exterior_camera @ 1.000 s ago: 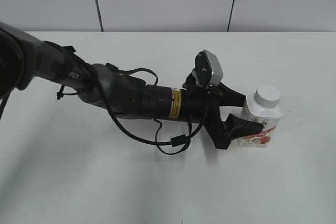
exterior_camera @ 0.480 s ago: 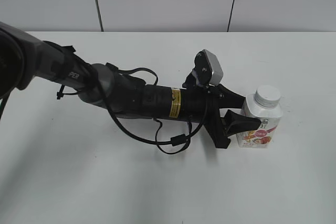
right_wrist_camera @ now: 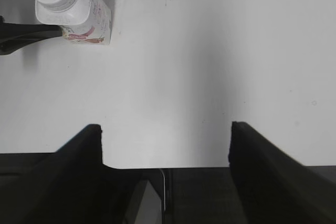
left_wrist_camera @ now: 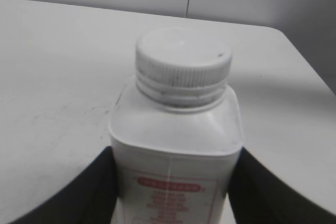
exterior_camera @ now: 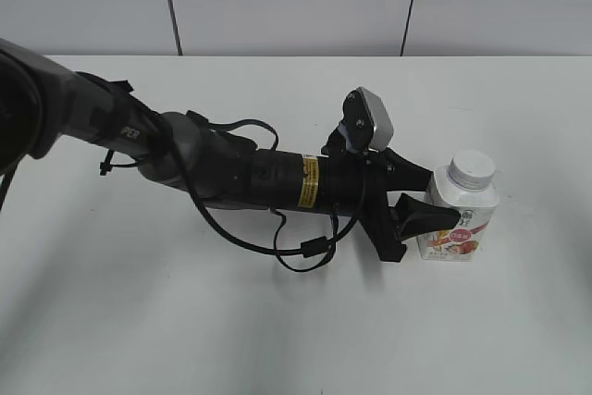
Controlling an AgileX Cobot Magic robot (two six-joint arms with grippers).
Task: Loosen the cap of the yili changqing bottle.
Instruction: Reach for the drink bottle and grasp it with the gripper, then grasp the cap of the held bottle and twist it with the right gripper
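The left claw [exterior_camera: 433, 199] squeezes the yili changqing bottle [exterior_camera: 460, 217] from both sides, one black finger [left_wrist_camera: 73, 198] on each flat side. The bottle stands up straight on the white table [exterior_camera: 277, 321], on the right part of it. The cap [exterior_camera: 472, 168] sits on top, with nothing touching it and open air above. The table is bare all around the bottle. The left arm [exterior_camera: 240, 178] lies low on the table to the bottle's left. The right claw [right_wrist_camera: 165, 148] is spread wide, well away from the bottle.
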